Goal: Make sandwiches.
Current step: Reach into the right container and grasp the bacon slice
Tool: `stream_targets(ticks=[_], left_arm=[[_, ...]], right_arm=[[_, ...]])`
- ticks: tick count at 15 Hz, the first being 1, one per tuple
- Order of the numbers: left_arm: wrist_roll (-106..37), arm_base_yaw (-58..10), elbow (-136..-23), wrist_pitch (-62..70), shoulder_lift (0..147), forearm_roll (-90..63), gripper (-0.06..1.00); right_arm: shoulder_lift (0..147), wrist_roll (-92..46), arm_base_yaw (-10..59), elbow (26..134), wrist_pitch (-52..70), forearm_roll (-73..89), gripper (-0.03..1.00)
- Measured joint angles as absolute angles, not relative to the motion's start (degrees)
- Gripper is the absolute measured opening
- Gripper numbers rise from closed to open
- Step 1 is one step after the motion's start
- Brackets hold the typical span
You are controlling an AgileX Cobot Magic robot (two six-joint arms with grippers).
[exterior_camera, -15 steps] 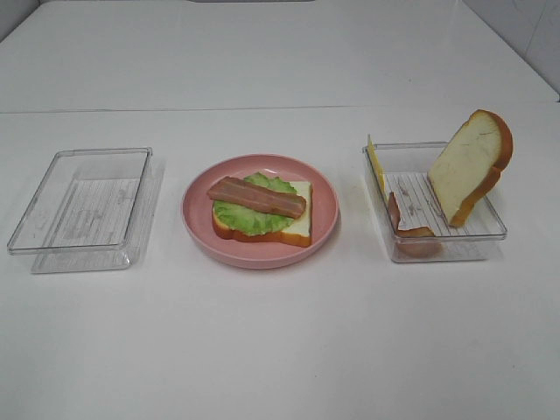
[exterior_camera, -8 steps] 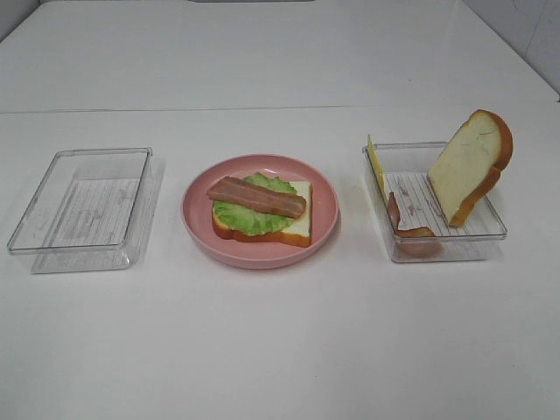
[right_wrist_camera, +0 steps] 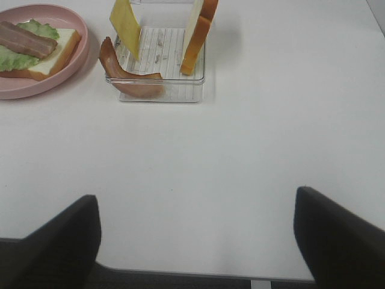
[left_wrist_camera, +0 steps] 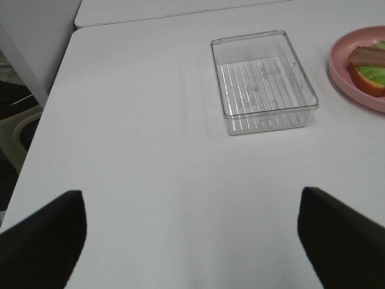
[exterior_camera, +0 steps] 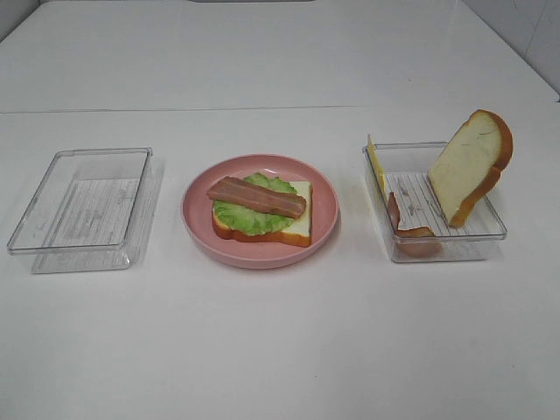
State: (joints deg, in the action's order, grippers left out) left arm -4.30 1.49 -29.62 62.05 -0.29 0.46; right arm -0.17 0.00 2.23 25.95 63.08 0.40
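Bacon (exterior_camera: 256,197) tops lettuce (exterior_camera: 238,219) and bread (exterior_camera: 299,226) — on pink plate (exterior_camera: 196,226).

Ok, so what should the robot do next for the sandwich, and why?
Probably the right gripper, which is open and well short of the box, should reach for the cheese standing at the box's edge. The sandwich on the plate already has lettuce and bacon, but no cheese or top slice yet.

Pink plate (exterior_camera: 262,259), left bin (exterior_camera: 83,260), right bin (exterior_camera: 448,248) (both clear)
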Motion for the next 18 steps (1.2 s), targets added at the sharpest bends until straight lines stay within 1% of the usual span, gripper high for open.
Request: stream_targets(ticks=[1,4,7,9,10,14,16,17,18], left_arm=[[-4.30,1.49,-29.62,62.05,-0.29,0.46,0.87],[-4.30,1.49,-29.62,62.05,-0.29,0.46,0.87],[-4.30,1.49,-29.62,61.99,-0.29,0.46,0.87],[-4.30,1.49,-29.62,61.99,-0.29,0.46,0.87],[-4.30,1.49,-29.62,61.99,-0.29,0.46,0.87],[-4.30,1.49,-29.62,61.99,-0.29,0.46,0.87],[-4.30,1.49,-29.62,61.99,-0.29,0.46,0.87],[-4.30,1.49,-29.62,61.99,-0.29,0.46,0.87],[-4.30,1.49,-29.62,61.99,-0.29,0.46,0.87]], right_arm=[[0.23,0.34,2.23,26.18,63.08,0.40,0.85],[14.78,0.34,2.23,32.20,63.48,0.86,0.85],[34.55,0.34,2.23,42.97,63.88,3.55,0.85],[43.72,0.34,2.23,48.01,64.11,4.58,0.85],[55.00,0.34,2.23,53.92,64.29,4.87,0.85],[70.99,-1.60,2.23,61.08,64.23,6.53,0.85],[76.03,-3.84,2.23,63.25,64.17,9.05,0.85],[82.05,-8.14,2.23,65.37,63.31,13.75,0.85],[84.97,-10.14,2.41,66.41,61.82,16.39,0.85]])
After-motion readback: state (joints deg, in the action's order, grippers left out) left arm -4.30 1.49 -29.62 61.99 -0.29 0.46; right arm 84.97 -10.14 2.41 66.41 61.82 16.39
